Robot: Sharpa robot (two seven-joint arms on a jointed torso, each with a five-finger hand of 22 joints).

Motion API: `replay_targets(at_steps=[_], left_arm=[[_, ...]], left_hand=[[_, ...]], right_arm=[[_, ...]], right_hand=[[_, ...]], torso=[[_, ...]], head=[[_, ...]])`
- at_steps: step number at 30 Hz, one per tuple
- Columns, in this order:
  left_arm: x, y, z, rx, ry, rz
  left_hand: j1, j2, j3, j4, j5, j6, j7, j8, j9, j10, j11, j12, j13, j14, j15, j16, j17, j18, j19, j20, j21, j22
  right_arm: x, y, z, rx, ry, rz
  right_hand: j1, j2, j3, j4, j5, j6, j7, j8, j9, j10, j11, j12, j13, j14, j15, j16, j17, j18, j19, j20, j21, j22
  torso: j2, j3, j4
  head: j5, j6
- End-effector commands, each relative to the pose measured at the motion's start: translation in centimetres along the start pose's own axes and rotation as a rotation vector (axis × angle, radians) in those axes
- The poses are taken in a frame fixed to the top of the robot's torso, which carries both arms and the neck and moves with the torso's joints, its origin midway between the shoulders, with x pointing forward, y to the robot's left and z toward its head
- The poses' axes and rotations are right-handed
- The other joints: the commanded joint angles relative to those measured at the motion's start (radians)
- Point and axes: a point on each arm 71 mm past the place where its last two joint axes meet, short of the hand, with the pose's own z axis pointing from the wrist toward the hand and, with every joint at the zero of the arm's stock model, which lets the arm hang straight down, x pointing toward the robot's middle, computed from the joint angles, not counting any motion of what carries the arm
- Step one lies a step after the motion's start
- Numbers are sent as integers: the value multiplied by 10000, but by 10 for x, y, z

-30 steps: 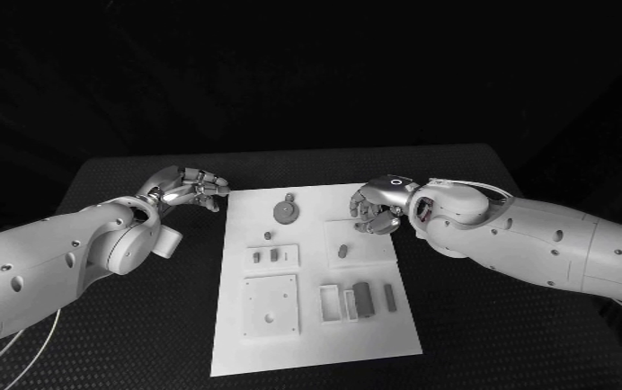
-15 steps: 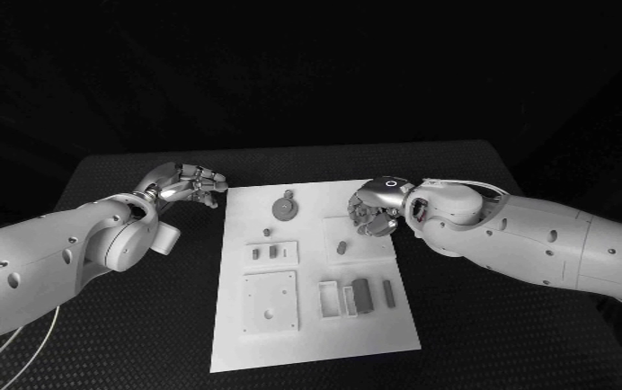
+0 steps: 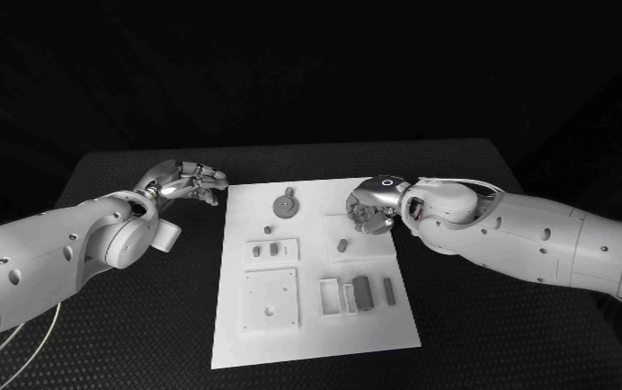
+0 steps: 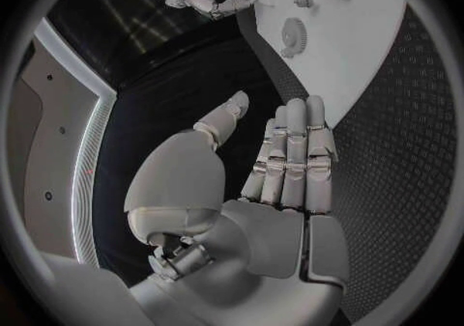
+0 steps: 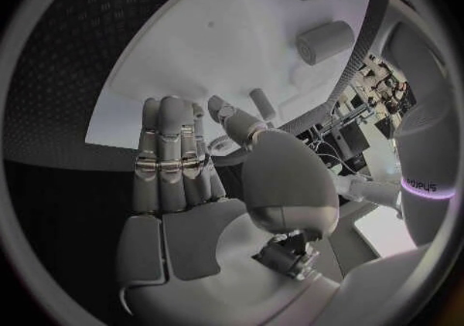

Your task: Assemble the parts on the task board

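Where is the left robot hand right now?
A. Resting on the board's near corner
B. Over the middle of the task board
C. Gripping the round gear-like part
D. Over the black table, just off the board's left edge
D: in the head view the left robot hand hangs over the black table beside the task board's far left corner, holding nothing, apart from the round part.

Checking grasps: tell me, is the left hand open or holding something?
Open: the left hand holds nothing, its fingers extended over the table.
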Motion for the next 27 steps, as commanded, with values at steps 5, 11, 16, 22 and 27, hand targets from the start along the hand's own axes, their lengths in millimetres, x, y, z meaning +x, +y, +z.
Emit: replay_targets(at_steps=[5,11,16,22,27], left_arm=[[3,-2,0,116,181,-136],[2,-2,0,87,179,-135],[2,-2,0,72,198,-140],[2,-1,0,57,196,-139],[1,-1,0,63,132,-123]], left_hand=[[-113,-14,-68,20,-57,-46,19,35,-7,-57,9,-11,16,-39,19,-57,-13,79,8,21,-62,-19],[-126,-5,-74,23,-58,-50,21,34,-8,-66,12,-13,17,-41,21,-61,-14,79,9,23,-69,-24],[-129,-3,-77,22,-59,-51,21,35,-9,-70,13,-15,17,-42,22,-63,-14,79,9,23,-71,-25],[-128,-3,-81,14,-61,-58,22,33,-11,-81,15,-18,16,-45,23,-66,-14,81,9,22,-77,-29],[-122,-5,-82,3,-61,-61,22,33,-12,-88,16,-20,17,-46,24,-67,-14,83,9,22,-81,-32]], right_arm=[[9,3,3,7,417,-363],[13,2,4,125,394,-557],[16,5,5,92,462,-631],[17,5,4,81,530,-840],[18,6,2,91,357,-1261]], right_hand=[[302,401,49,-90,-41,141,-33,39,-19,131,-38,-123,67,70,-88,349,215,61,165,-91,160,187],[490,578,30,-97,-40,285,-81,69,-29,280,-92,-150,147,91,-140,667,401,61,270,-162,292,369],[769,722,67,-109,-40,427,-133,103,-31,415,-150,-169,220,72,-196,899,525,61,422,-281,535,638],[879,637,61,-107,-39,613,-192,141,-40,601,-216,-179,320,118,-261,1174,638,61,508,-360,749,924],[927,608,62,-107,-38,767,-247,181,-41,750,-277,-173,390,170,-322,1382,715,61,615,-432,890,1082]], torso=[[3,9,2],[3,20,-4],[5,22,-6],[0,16,-12],[3,20,-15]], head=[[3,-25],[7,-48],[4,-70],[-25,-115],[-46,-132]])
